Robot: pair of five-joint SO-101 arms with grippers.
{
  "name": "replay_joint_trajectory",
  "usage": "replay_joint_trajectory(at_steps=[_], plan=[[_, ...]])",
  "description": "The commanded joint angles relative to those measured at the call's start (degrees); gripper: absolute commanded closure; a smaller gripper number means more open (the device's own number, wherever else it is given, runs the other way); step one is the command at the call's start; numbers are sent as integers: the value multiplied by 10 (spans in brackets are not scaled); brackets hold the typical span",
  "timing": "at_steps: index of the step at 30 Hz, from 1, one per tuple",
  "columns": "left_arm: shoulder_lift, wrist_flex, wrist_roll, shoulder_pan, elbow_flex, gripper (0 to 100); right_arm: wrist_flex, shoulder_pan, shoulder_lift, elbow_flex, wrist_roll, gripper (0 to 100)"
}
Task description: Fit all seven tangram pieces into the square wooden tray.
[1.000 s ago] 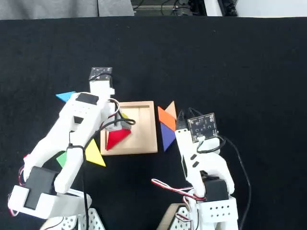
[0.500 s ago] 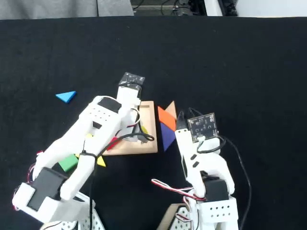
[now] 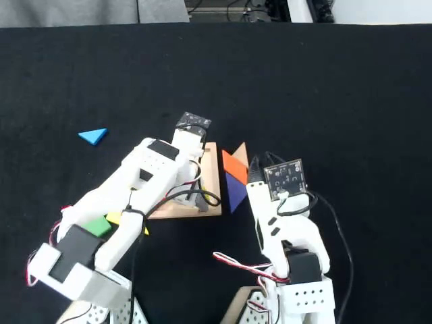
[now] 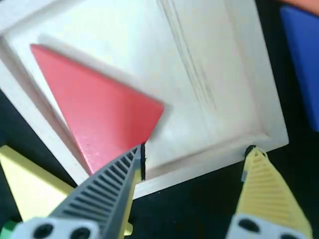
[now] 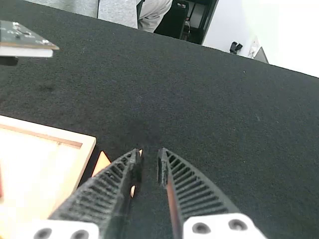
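The left gripper [image 4: 195,148] is spread wide over the tray [image 4: 219,74] at its near edge, with the red triangle [image 4: 99,119] lying inside. The right gripper [image 5: 148,152] is pretty much pressed together, empty, over the black tabletop [image 5: 199,74].

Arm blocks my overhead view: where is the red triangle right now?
Left wrist view: red triangle lies inside the tray, in the corner nearest the grey finger.

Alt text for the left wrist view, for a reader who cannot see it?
A red wooden triangle lies in one corner of the square wooden tray, with the left hand open above the tray's edge. A yellow triangle and a blue piece lie outside the tray on the black cloth.
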Motion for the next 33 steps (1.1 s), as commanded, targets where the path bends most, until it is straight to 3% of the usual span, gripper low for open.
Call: replay_joint_trajectory(at_steps=[1,13,24,33], plan=[[32,0,-3,0,-38,680,4,-7,-27,0,4,920],[65,0,-5,-58,-95,680,4,-8,-27,0,4,920],[62,4,-4,-55,-101,680,4,-8,-28,0,4,920],[-137,111,-7,-44,-152,679,4,-7,-26,0,4,920]])
